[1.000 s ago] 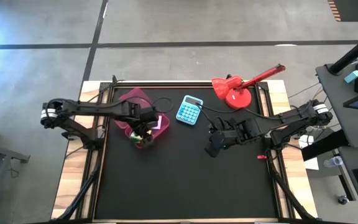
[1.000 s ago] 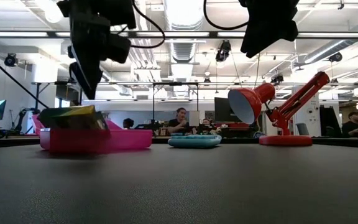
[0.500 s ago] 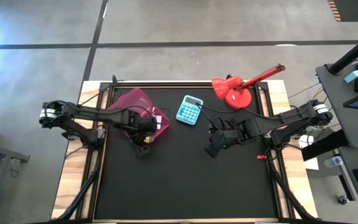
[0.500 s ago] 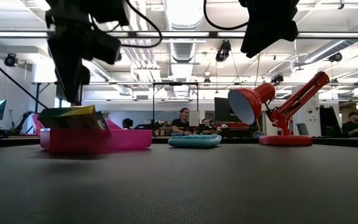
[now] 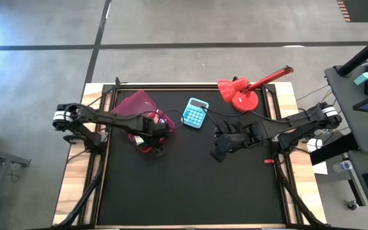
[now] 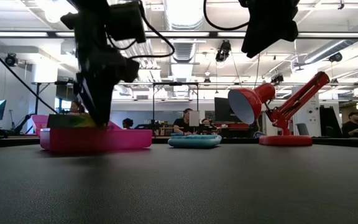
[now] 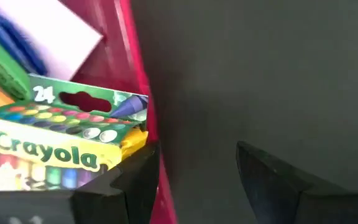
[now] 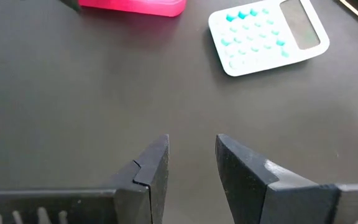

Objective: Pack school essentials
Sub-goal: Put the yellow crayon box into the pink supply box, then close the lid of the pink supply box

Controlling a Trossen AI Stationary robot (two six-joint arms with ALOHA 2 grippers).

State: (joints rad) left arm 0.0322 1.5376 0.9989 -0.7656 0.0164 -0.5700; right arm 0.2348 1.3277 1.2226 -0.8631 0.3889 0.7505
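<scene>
Hovering low at the near right corner of the pink box (image 5: pixel 139 108), the left pincer (image 5: pixel 159 148) is standing wide open and gripping nothing: in its wrist view one dark finger (image 7: pixel 132 186) is sitting right against the box's pink wall, whether touching it I cannot tell, while the other finger (image 7: pixel 272 180) is hanging over bare black table (image 5: pixel 190 185) outside the box. Lying inside the box, just beside that pincer, is a green and yellow crayon packet (image 7: pixel 61 137) with a white pad (image 7: pixel 48 28) farther in, and a blue pen (image 7: pixel 14 34) and a green pen (image 7: pixel 2 68) are showing toward the box's far end; in the low view the packet (image 6: pixel 73 120) is peeking above the box's rim (image 6: pixel 95 140), behind the dark left pincer (image 6: pixel 99 102), which is reaching down in front of it. The right pincer (image 5: pixel 217 152) is waiting well apart, raised above the middle right of the table, its fingers (image 8: pixel 151 174) standing partly open with a clear gap between them and nothing held. A light blue calculator (image 5: pixel 195 113) is lying flat on the table between the box and a red desk lamp (image 5: pixel 241 92), which is standing at the far right edge.
</scene>
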